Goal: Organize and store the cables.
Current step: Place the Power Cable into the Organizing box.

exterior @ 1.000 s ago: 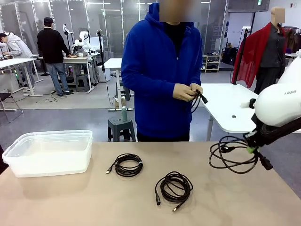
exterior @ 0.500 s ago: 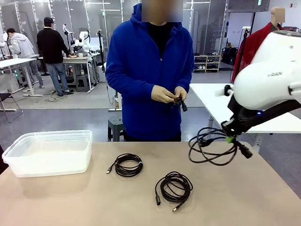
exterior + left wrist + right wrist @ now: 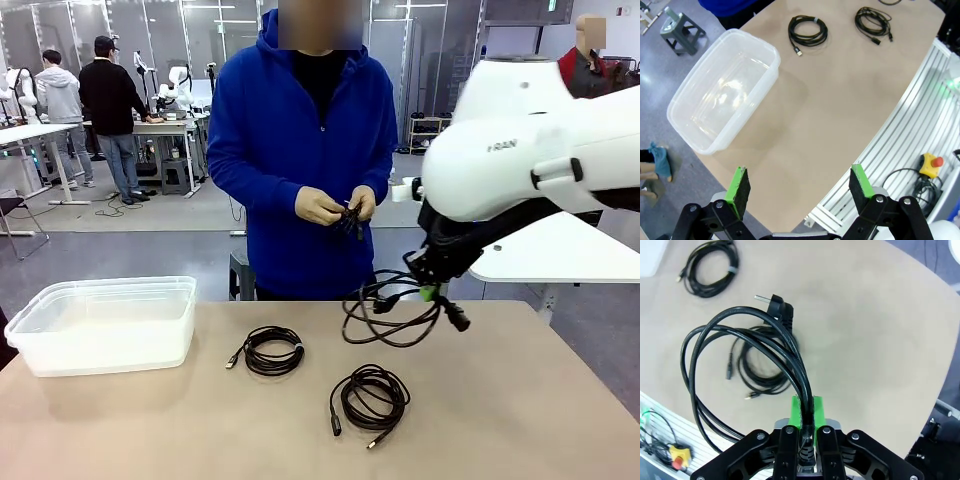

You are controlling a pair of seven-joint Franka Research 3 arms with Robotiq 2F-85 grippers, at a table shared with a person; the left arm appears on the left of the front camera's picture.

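Note:
My right gripper (image 3: 432, 293) is shut on a thick black cable with a power plug (image 3: 388, 312), which hangs in loose loops above the table's far middle. In the right wrist view the green pads of that gripper (image 3: 806, 421) pinch the cable (image 3: 781, 310) near its plug. Two thin coiled cables lie on the table, one at centre left (image 3: 272, 351) and one nearer me (image 3: 370, 397). The person's hands hold another small cable (image 3: 347, 216). High above the table's left end, my left gripper (image 3: 799, 186) stands open with nothing between its fingers.
A clear plastic bin (image 3: 40, 345) sits at the table's left end, also seen from above (image 3: 684, 112). The person in a blue hoodie (image 3: 300, 150) stands at the far edge. Bare tabletop lies to the right and front.
My right arm has swung left with the power cable, from the table's right edge toward its middle. The person has shifted left, still handling the small cable.

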